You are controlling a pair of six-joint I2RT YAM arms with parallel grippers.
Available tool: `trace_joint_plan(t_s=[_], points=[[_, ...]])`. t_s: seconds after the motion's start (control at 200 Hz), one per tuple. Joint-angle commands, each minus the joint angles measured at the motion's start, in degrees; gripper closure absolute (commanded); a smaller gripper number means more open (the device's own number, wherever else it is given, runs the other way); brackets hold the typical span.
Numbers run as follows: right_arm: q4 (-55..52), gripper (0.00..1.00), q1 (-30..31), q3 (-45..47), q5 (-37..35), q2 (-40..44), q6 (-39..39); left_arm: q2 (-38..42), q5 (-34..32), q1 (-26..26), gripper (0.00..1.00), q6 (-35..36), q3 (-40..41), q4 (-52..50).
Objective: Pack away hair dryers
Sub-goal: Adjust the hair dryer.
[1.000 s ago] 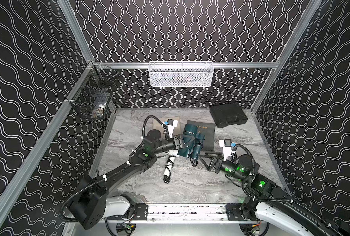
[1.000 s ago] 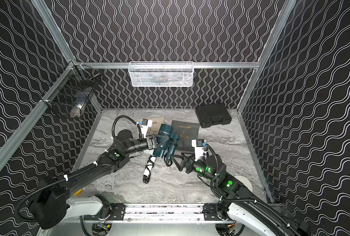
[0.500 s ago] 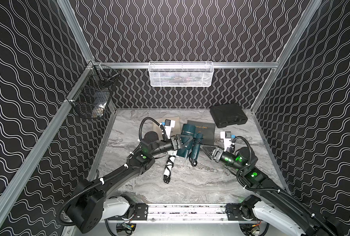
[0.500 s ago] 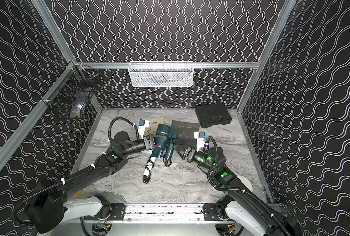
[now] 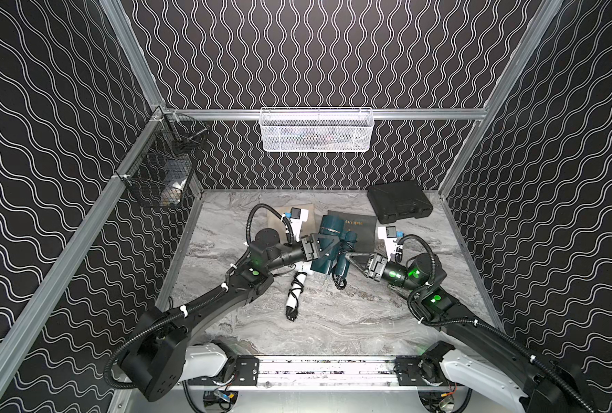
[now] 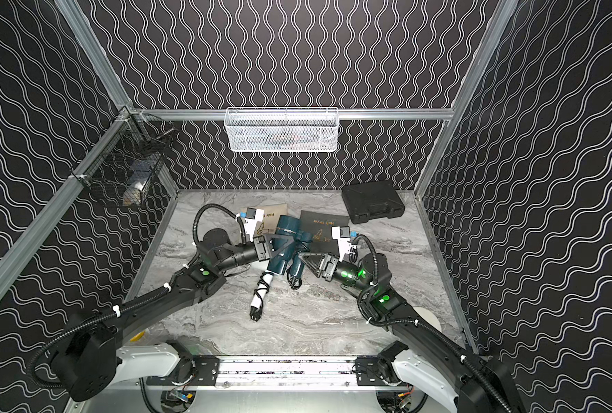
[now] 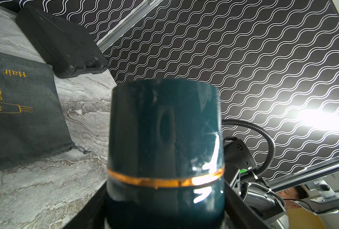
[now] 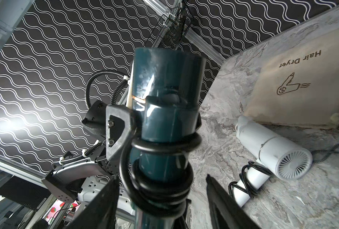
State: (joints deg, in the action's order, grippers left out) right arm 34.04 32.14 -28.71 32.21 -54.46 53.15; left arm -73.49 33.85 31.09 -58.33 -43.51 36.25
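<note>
Left gripper (image 5: pixel 332 246): jaws clamped on teal dryer (image 5: pixel 321 266) barrel.
Right gripper (image 8: pixel 161 178): jaws astride its corded handle, not fully closed.
White dryer (image 8: pixel 273 150): beside teal dryer, on bench (image 5: pixel 333 321).

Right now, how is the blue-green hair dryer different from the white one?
The teal dryer is dark; the white dryer is pale. The left gripper clamps the teal dryer's barrel; the white dryer lies loose on the table, untouched. Both have black cord wound round their handles.
</note>
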Motion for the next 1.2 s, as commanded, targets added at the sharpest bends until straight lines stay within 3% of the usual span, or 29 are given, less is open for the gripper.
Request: trace_joint_plan(t_s=[0.0, 0.41, 0.74, 0.831, 1.011, 1.196], points=[[3.7, 0.32, -0.1, -1.0, 1.4, -0.6, 0.9, -0.6, -0.6, 0.1, 1.0, 0.4, -0.5, 5.1], [6.8, 0.43, 0.0, -1.5, 3.3, -4.2, 2.0, -2.1, -0.1, 0.5, 1.0, -0.6, -0.9, 6.8], [6.0, 0.65, 0.0, -2.2, 3.3, -3.8, 2.0, -4.1, -0.4, 0.5, 1.0, -3.3, -0.8, 9.2], [4.8, 0.72, -0.1, -1.8, 1.9, -3.0, 1.9, -4.1, -0.3, 0.6, 0.88, -3.0, -1.0, 8.5], [-1.0, 0.83, -0.2, -3.0, 0.0, -2.1, 1.7, -3.9, 0.0, 0.9, 0.5, -0.6, -1.7, 4.5], [-7.4, 0.87, -3.0, -3.7, -1.8, -0.8, 2.4, -2.0, -1.9, 1.0, 0.24, 6.9, -3.4, -7.2]])
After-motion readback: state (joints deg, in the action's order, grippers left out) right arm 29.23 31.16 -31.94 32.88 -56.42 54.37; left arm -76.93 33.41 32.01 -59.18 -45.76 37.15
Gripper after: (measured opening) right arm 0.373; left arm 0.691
